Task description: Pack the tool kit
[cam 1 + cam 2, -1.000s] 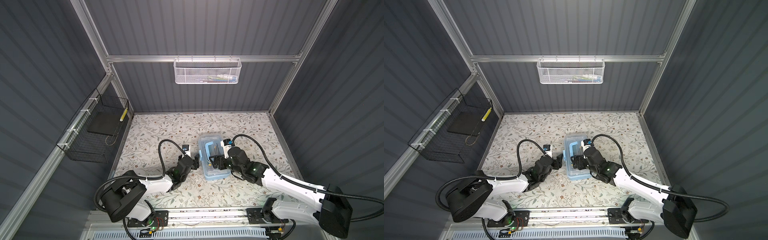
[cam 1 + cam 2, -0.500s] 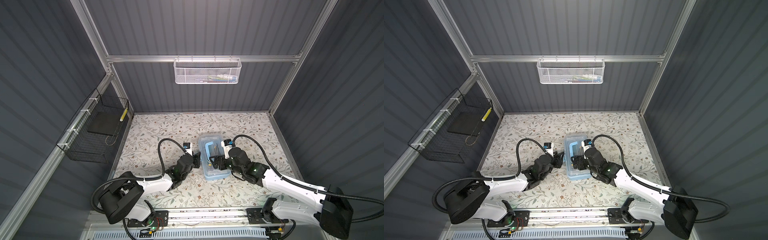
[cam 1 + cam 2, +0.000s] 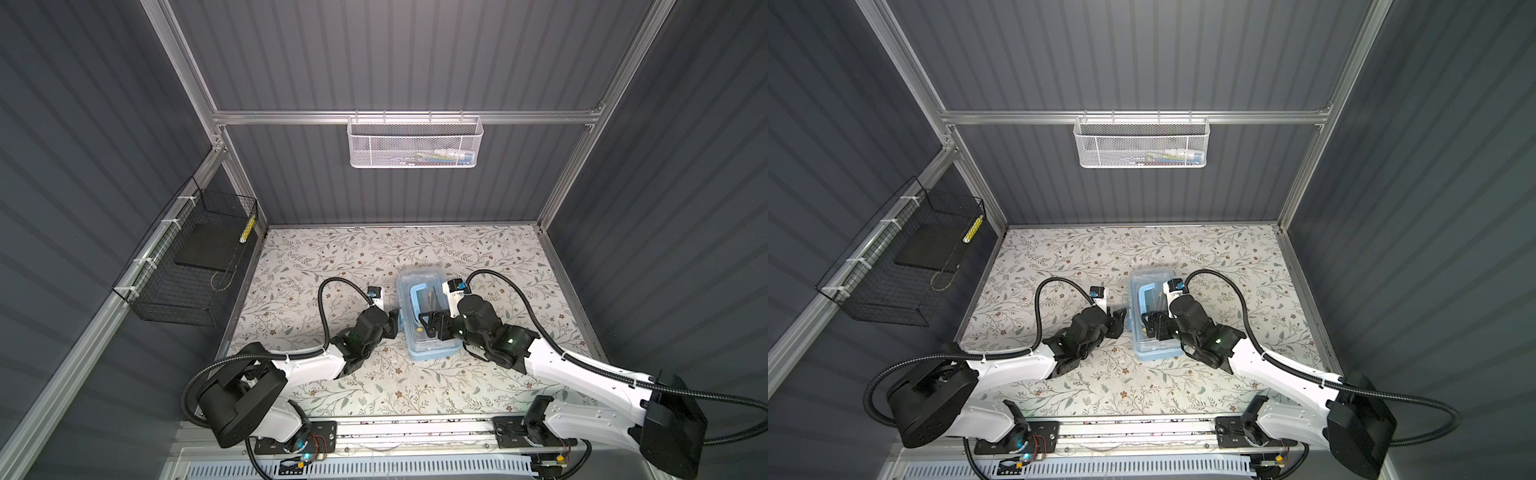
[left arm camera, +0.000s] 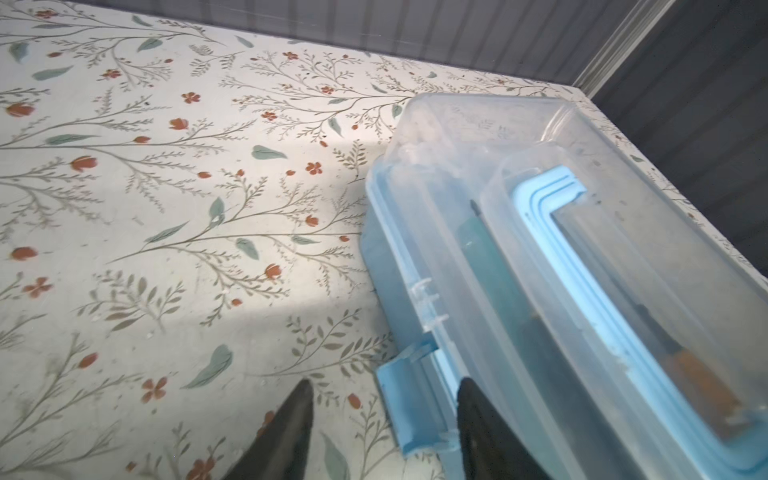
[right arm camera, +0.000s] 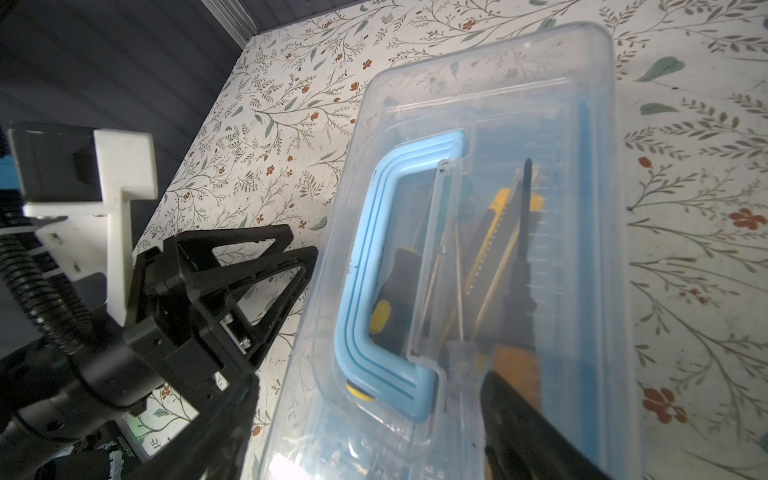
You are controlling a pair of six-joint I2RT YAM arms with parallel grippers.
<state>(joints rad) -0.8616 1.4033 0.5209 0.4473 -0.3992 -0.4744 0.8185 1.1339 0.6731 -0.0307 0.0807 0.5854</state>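
Note:
The tool kit (image 3: 419, 276) (image 3: 1152, 278) is a light-blue box lying in the middle of the floral table with its clear lid down. Through the lid I see a yellow-black utility knife (image 5: 494, 245), a black-handled screwdriver (image 5: 395, 282) and a teal tool (image 4: 486, 266) beside the blue handle (image 5: 365, 291). My left gripper (image 3: 395, 322) (image 4: 385, 381) stands open at the box's left side. A blue latch (image 4: 409, 399) juts out between its fingers. My right gripper (image 3: 430, 322) (image 5: 370, 376) is spread open low over the lid's near half.
A white mesh basket (image 3: 415, 141) holding small items hangs on the back wall. A black wire basket (image 3: 187, 266) hangs on the left wall. Grey walls close in the table on three sides.
My left gripper narrowed, then widened again, staying at the box's left side. The right arm and the box have not moved.

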